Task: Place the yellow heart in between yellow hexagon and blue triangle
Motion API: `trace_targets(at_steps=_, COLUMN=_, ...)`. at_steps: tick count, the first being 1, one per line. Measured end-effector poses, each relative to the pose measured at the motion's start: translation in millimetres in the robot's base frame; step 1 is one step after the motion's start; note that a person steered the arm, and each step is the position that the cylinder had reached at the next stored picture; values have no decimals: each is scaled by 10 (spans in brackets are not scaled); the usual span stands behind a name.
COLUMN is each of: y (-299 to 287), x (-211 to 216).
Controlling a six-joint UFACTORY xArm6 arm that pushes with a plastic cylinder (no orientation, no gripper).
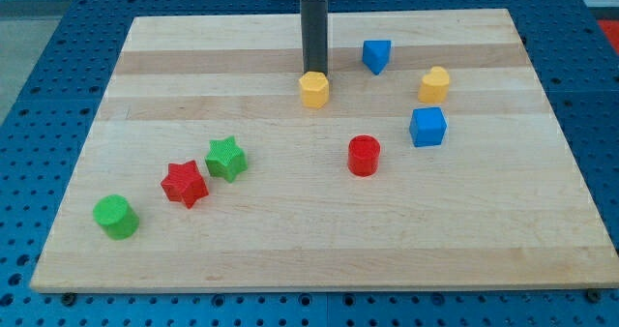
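Note:
The yellow heart [434, 83] lies at the view's right, just above the blue cube [427, 127]. The blue triangle [376, 55] lies up and to the left of the heart. The yellow hexagon [314, 89] lies near the top middle, left of the triangle. My tip [313, 73] stands right at the hexagon's upper edge, touching or nearly touching it. The rod rises straight up from there out of the view's top. The heart is far to the right of my tip.
A red cylinder [364, 156] lies below the hexagon, toward the right. A green star [225, 159], a red star [184, 184] and a green cylinder [116, 217] lie in a line at the lower left. The wooden board [319, 240] rests on a blue perforated table.

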State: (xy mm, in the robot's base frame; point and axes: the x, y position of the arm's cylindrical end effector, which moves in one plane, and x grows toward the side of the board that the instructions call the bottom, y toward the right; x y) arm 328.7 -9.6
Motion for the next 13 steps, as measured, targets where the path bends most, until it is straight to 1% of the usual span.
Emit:
trace_targets(at_steps=1, y=0, x=-57)
trace_targets(at_steps=2, y=169, x=-253)
trace_targets(at_steps=3, y=569, x=-272)
trace_targets(at_steps=4, y=619, x=-173)
trace_targets(at_steps=5, y=655, x=-243)
trace_targets(at_steps=6, y=760, x=-485)
trace_targets(at_steps=8, y=760, x=-523)
trace_targets(at_steps=12, y=835, x=743)
trace_targets(at_steps=13, y=1277, x=778)
